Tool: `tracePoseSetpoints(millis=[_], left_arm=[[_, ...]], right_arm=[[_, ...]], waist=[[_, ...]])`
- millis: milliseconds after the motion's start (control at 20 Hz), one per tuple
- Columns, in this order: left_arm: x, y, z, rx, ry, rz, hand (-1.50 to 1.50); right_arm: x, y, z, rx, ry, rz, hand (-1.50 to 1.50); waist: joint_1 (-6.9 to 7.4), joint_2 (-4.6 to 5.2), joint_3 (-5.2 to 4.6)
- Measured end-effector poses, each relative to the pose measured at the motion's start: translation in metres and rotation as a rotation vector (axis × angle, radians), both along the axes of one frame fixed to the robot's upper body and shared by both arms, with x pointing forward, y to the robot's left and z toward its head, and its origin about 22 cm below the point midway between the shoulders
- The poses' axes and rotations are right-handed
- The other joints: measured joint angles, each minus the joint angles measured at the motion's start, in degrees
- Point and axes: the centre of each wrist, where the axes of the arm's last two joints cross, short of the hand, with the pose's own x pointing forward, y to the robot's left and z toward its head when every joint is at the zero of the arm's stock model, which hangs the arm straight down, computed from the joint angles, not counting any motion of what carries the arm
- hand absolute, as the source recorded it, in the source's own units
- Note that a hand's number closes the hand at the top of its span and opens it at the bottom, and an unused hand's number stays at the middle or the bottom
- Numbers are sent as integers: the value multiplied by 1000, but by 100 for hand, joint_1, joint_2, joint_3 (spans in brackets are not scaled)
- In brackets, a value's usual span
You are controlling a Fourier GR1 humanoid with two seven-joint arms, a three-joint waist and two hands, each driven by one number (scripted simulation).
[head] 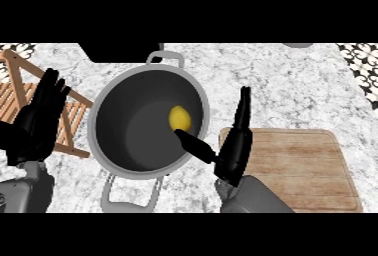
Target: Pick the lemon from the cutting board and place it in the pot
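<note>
Lemon's in the pot!

The lemon (179, 118) is sitting inside the pot (111, 102), and the right hand (233, 145) is hovering at the rim with fingers straight, thumb seemingly just shy of the fruit. The cutting board (295, 167) is lying bare; the left hand (38, 120) is resting open over the wooden rack (74, 125).

So the whole worktop is a white-and-grey marbled stone counter (295, 85). Over at the left edge there's a slatted wooden rack (74, 120) in an orange-brown colour, partly hidden. A black boxy thing (118, 51) sits at the top, cut off by the frame. Patterned black-and-white tile patches (362, 62) show in the top corners, and a small grey round object (298, 45) peeks in up top.
</note>
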Motion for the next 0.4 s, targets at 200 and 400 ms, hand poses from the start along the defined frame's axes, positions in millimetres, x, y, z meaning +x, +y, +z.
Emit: tracePoseSetpoints(millis=[200,400], left_arm=[[2,-2,0,-3,1,1,0],[1,0,-1,-7,-1,-4,0]], right_arm=[[-22,-18,-2,14,-2,0,-150],[-40,-34,2,23,11,7,-150]], waist=[[-17,4,0],[-28,4,0]])
